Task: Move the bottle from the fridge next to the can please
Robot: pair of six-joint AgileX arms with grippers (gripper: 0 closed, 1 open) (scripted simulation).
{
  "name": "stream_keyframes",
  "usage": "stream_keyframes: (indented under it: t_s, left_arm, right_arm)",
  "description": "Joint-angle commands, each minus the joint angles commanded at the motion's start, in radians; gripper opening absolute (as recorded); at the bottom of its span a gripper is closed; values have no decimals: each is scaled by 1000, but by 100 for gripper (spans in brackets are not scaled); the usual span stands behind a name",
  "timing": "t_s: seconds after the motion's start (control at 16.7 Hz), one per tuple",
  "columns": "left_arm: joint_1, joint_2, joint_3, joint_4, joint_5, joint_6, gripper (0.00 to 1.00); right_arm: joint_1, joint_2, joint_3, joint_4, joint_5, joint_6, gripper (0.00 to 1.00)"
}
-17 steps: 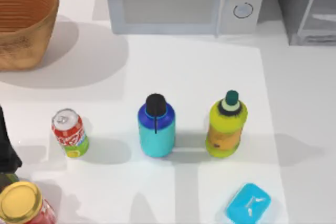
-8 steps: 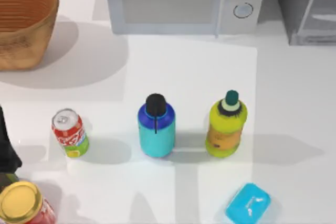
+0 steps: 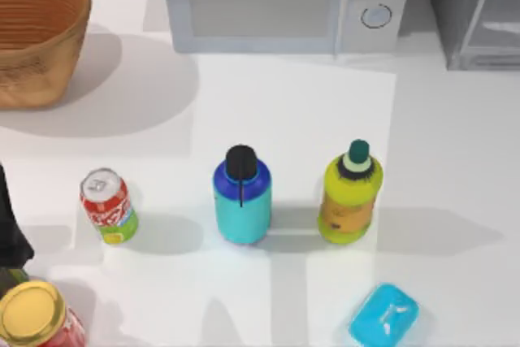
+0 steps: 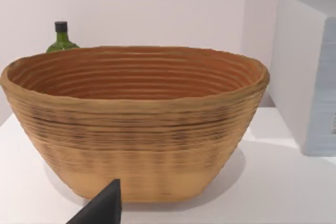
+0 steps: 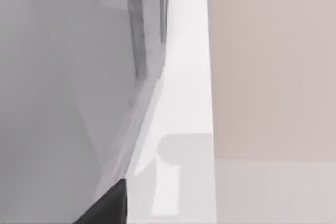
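Standing upright mid-surface right of the can [image 3: 108, 206], the bottle [image 3: 242, 194] looks rigid, smooth, slippery; grip its turquoise body. Either claw's state: cannot tell

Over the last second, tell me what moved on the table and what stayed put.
No object moved. Only the shadow on the table's right side slid leftward. The bottle stands where it was, between the can and the yellow-green bottle; nothing was gripped or let go.
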State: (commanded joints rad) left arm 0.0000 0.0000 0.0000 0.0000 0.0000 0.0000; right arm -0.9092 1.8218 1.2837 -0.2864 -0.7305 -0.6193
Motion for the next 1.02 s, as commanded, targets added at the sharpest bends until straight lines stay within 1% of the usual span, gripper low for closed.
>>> stream_keyframes:
  t_s: [0.12,0.24,0.6,0.72,0.9,1.02]
  left_arm:
    - [0,0,0,0,0,0,100]
    - [0,0,0,0,0,0,100]
    - [0,0,0,0,0,0,100]
    - [0,0,0,0,0,0,100]
    - [0,0,0,0,0,0,100]
    - [0,0,0,0,0,0,100]
  right_arm:
    - [74,-13,-23,31,59,55,100]
    - [186,-33,-58,72,143,131,100]
    - [628,-125,-194,231,468,412,100]
    - [753,-158,-237,280,569,498,100]
    - [863,-195,-283,332,672,587,100]
    - [883,-203,-293,343,692,606,100]
